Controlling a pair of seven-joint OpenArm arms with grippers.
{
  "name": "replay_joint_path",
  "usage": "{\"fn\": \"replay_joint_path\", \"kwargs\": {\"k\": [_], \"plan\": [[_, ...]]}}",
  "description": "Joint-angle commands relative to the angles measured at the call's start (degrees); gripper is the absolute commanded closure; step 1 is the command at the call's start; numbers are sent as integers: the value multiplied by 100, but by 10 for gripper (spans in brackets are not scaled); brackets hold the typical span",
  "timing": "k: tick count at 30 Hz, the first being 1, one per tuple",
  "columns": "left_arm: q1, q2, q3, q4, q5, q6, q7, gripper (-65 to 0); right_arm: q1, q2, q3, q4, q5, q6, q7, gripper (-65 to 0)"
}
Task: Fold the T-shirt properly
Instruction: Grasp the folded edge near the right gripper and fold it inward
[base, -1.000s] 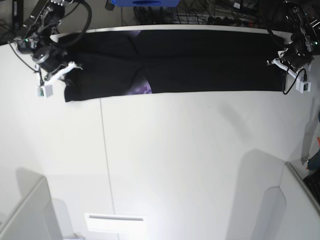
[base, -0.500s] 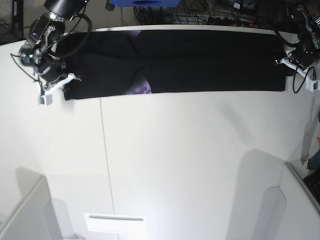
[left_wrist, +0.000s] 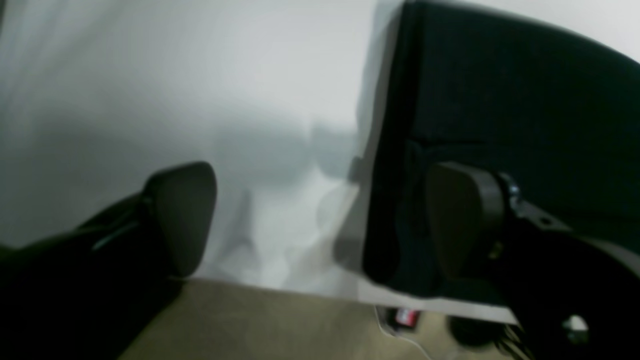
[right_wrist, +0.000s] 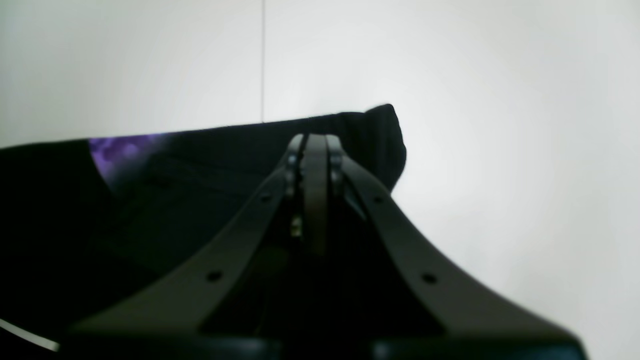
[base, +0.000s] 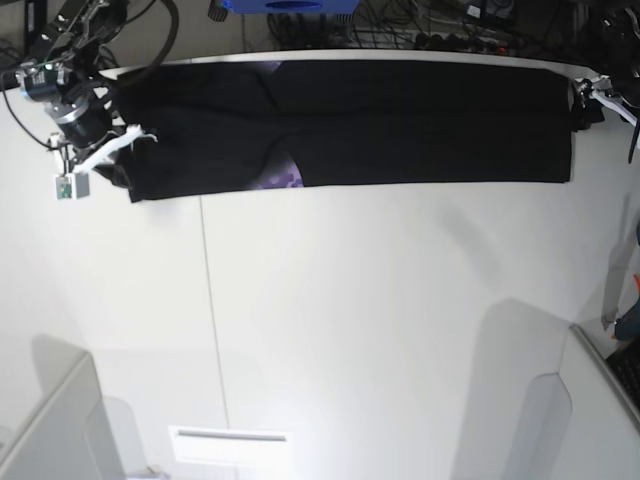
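The black T-shirt (base: 400, 120) lies folded into a long strip along the far edge of the table, with a patch of purple print (base: 285, 178) on its near edge. My right gripper (base: 108, 150) is at the strip's left end. In the right wrist view it (right_wrist: 315, 150) is shut on the T-shirt (right_wrist: 175, 200), whose corner (right_wrist: 385, 130) sticks out past the fingertips. My left gripper (base: 592, 98) is at the strip's far right corner. In the left wrist view it (left_wrist: 320, 220) is open and straddles the T-shirt's side edge (left_wrist: 500, 110), one finger (left_wrist: 460, 220) over the cloth.
The white table (base: 350, 330) has a thin seam line (base: 210, 300) running front to back. Cables and a blue object (base: 290, 6) lie behind the far edge. In the left wrist view the table's edge and the floor (left_wrist: 280, 325) are just below the fingers.
My left gripper has moved back along the shirt's right edge to the far corner. My right gripper shifted slightly outward at the left end and stays shut.
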Motion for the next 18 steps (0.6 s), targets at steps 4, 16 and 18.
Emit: {"fn": "replay_joint_path", "kwargs": {"k": [4, 16, 18], "plan": [[-40, -68, 481, -125, -108, -34, -296, -568, -29, 26, 9, 106, 102, 0, 135, 0], [-128, -103, 1167, -1259, -108, 300, -894, 0, -126, 26, 9, 106, 102, 0, 144, 0], [-321, -235, 1062, -1417, -108, 300, -965, 0, -126, 18, 9, 106, 102, 0, 135, 0]]}}
